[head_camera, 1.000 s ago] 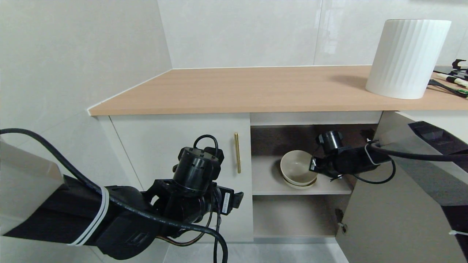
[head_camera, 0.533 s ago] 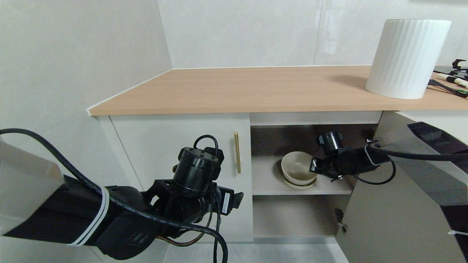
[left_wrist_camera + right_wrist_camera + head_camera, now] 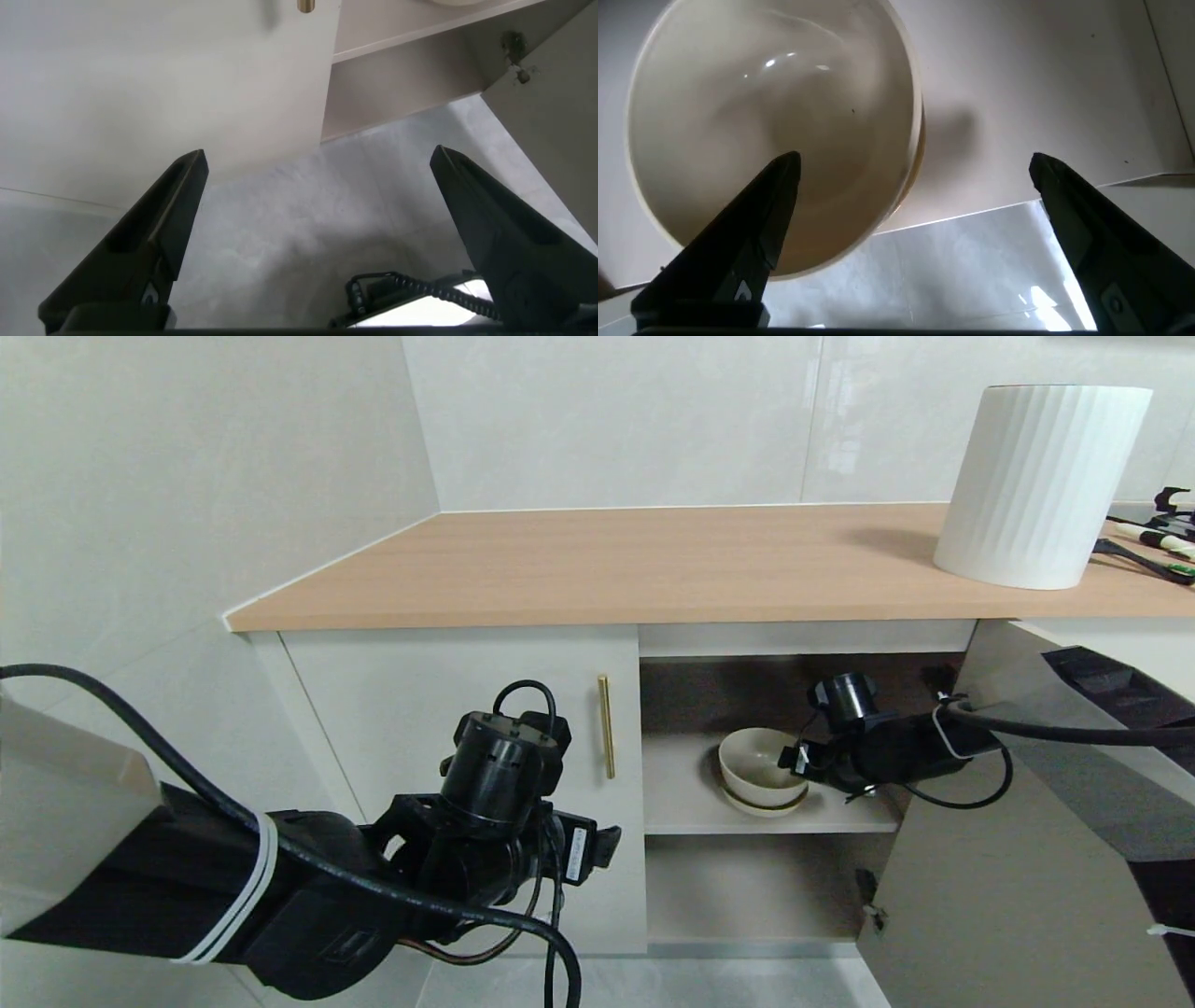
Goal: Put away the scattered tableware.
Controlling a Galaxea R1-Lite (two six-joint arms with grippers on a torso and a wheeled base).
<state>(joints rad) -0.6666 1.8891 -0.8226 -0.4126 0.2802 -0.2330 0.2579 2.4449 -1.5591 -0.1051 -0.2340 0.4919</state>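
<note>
A beige bowl (image 3: 758, 771) sits on a shallow dish (image 3: 764, 806) on the middle shelf (image 3: 677, 803) of the open cabinet. My right gripper (image 3: 794, 763) is at the bowl's right rim. In the right wrist view the gripper (image 3: 913, 161) is open; one finger (image 3: 738, 252) hangs over the bowl (image 3: 766, 131) and the other (image 3: 1102, 252) stands outside it, with the rim between them. My left gripper (image 3: 318, 157) is open with nothing in it, low in front of the closed cabinet door (image 3: 140, 75), above the grey floor (image 3: 327, 233).
A white ribbed container (image 3: 1041, 485) stands on the wooden countertop (image 3: 607, 565), with utensils (image 3: 1153, 546) beyond it. The right cabinet door (image 3: 1008, 859) hangs open next to my right arm. The left door (image 3: 448, 691) has a gold handle (image 3: 607, 726). The bottom shelf (image 3: 747, 887) is bare.
The bowl was tilted up toward me a second ago; it has sunk and levelled onto the dish. My right gripper has opened and let go of it. The left arm has kept still.
</note>
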